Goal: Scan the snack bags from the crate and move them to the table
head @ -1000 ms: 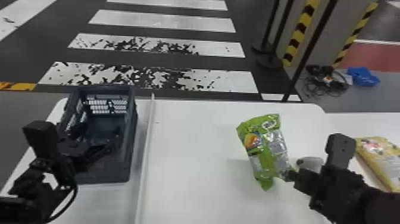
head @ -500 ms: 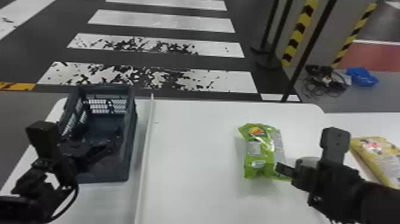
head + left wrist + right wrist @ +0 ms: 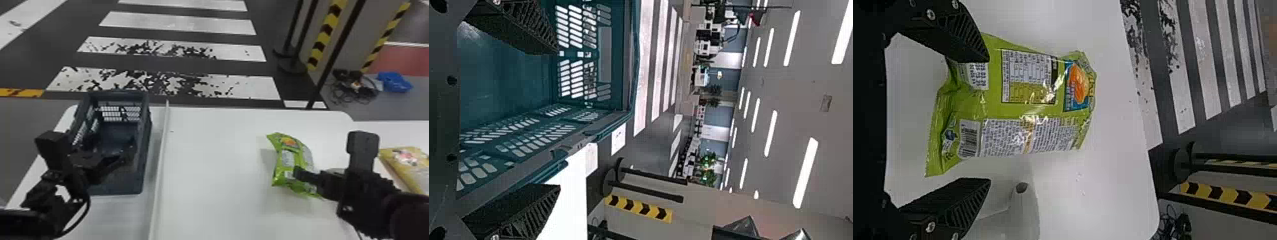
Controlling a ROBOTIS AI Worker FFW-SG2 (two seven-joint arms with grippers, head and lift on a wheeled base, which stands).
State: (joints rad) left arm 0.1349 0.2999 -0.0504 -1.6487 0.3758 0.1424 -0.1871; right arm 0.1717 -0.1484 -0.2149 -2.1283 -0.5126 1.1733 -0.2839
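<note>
Nearest us on the left, our left gripper (image 3: 108,148) hangs over the dark blue-grey plastic crate (image 3: 145,159), its two fingers spread with a gap between them. On the right, our right gripper (image 3: 302,176) is at the near end of the shiny green plastic snack bag (image 3: 287,162); its fingers are wide apart, one overlapping the bag's edge and the other clear of it. We see this bag over the right part of the smooth white table (image 3: 210,159), printed panels showing. Just beside it we have a rounded pale-grey object (image 3: 1024,212), and farther right a yellow printed bag (image 3: 410,167). A long white strip (image 3: 162,143) runs between crate and green bag. Beyond the table we make out white crossing stripes (image 3: 166,83) and, far right, a crumpled blue item (image 3: 394,82)
</note>
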